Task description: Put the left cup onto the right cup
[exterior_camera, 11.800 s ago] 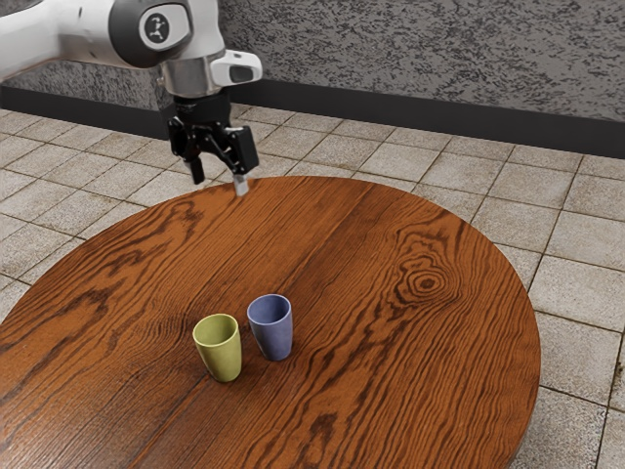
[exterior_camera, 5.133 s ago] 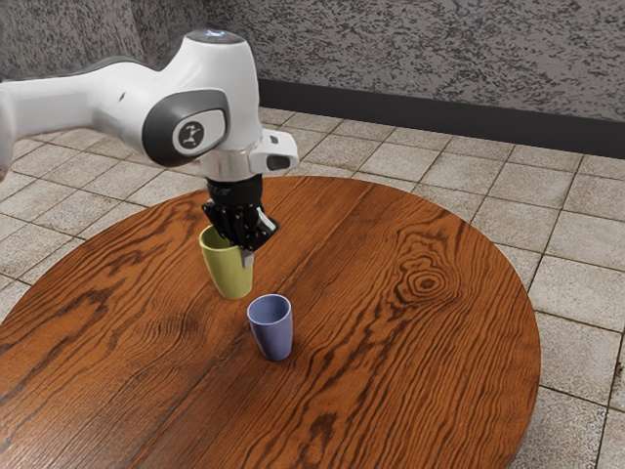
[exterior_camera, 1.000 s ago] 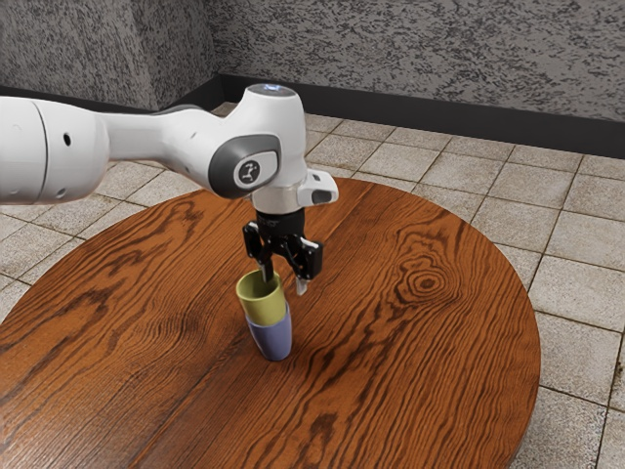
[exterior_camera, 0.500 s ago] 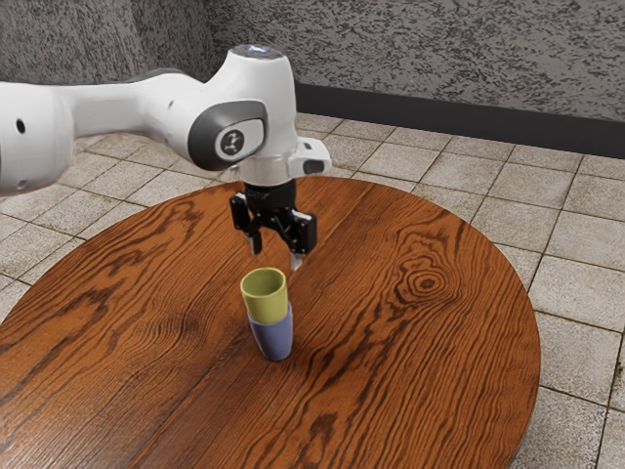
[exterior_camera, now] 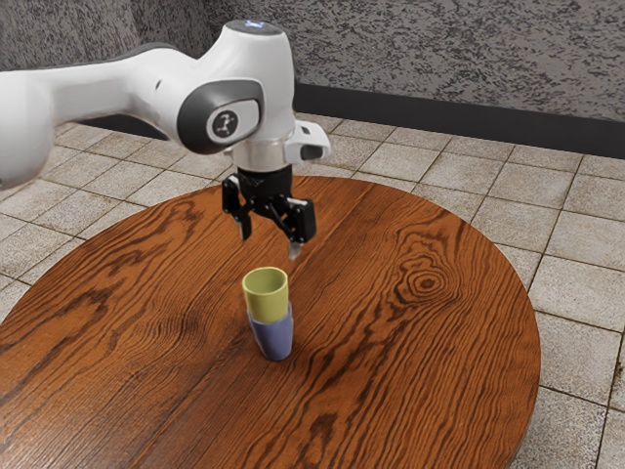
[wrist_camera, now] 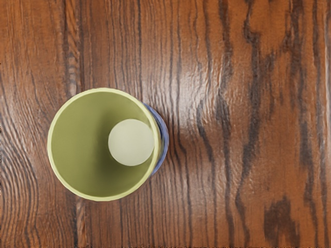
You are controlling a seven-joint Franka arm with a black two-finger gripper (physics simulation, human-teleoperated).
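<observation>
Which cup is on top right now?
The yellow-green cup: it sits upright inside the blue cup, which stands on the table, and is the one nearer the open pincer.

Franka arm point(exterior_camera: 107, 93): glossy white rounded shells are fitted with a dark grey disc cap point(exterior_camera: 220, 122), marked by a small white emblem. A silver-grey wrist collar point(exterior_camera: 260, 156) is followed by a black two-finger gripper point(exterior_camera: 270, 242), tipped with pale pads point(exterior_camera: 294, 253).

A round wooden table point(exterior_camera: 420, 332) fills the lower frame. Beige floor tiles point(exterior_camera: 576, 220) run along the right, below a grey speckled wall point(exterior_camera: 469, 44).
</observation>
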